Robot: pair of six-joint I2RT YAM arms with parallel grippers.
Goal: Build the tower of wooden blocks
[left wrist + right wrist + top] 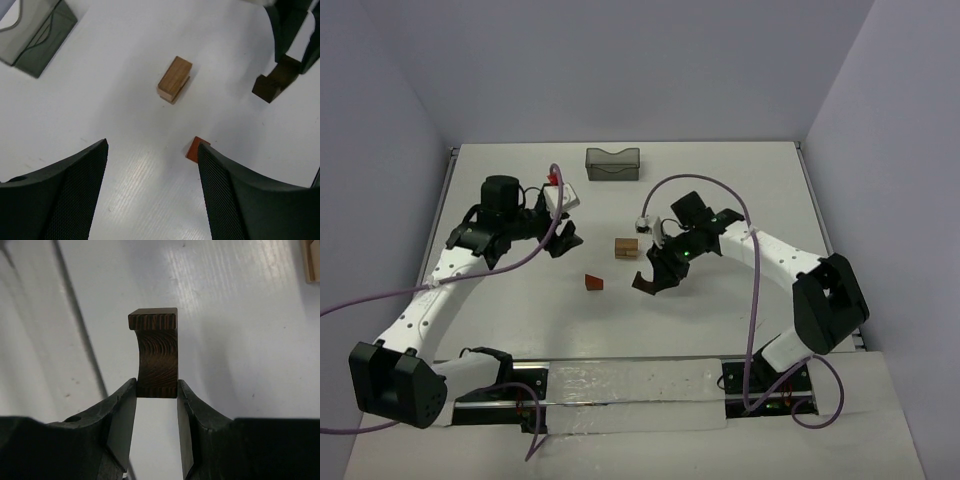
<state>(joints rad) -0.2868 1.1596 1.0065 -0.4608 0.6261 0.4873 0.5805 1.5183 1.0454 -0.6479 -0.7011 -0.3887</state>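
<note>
Landmark: small light tan wooden block stack [626, 247], centre of the white table [740, 200], seemingly two pieces high (top view too coarse to be sure)

Near side of stack, slightly right: right gripper [156, 390] clamped on one leg of the dark brown wooden arch [156, 354], other leg jutting past the grip

Near side, left: reddish-brown wooden wedge [593, 283] lying loose on the table

Level with stack, to its left: left gripper [152, 145], jaws apart, nothing between them

Far beyond stack: dark translucent rectangular bin [612, 163]

Risks: grip sits on one leg only, so the arch may pivot on contact; a tilted set-down could shove the stack apart
</note>
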